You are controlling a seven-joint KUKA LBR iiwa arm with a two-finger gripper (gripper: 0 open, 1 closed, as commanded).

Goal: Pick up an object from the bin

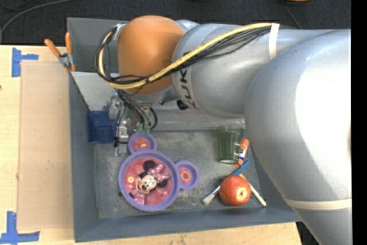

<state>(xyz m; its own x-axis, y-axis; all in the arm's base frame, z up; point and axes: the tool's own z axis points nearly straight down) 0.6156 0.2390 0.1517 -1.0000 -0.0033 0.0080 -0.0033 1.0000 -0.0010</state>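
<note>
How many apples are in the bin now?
1. The red apple lies at the bin's lower right, right of the purple mouse plate. The arm covers the bin's back, so others may be hidden.

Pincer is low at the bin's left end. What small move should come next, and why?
Probably nudge the pincer toward the view's left, over the blue boxy thing right beside it. It hangs between that and the upper ear of the purple Minnie Mouse plate, which lies flat and looks harder to grip.
</note>
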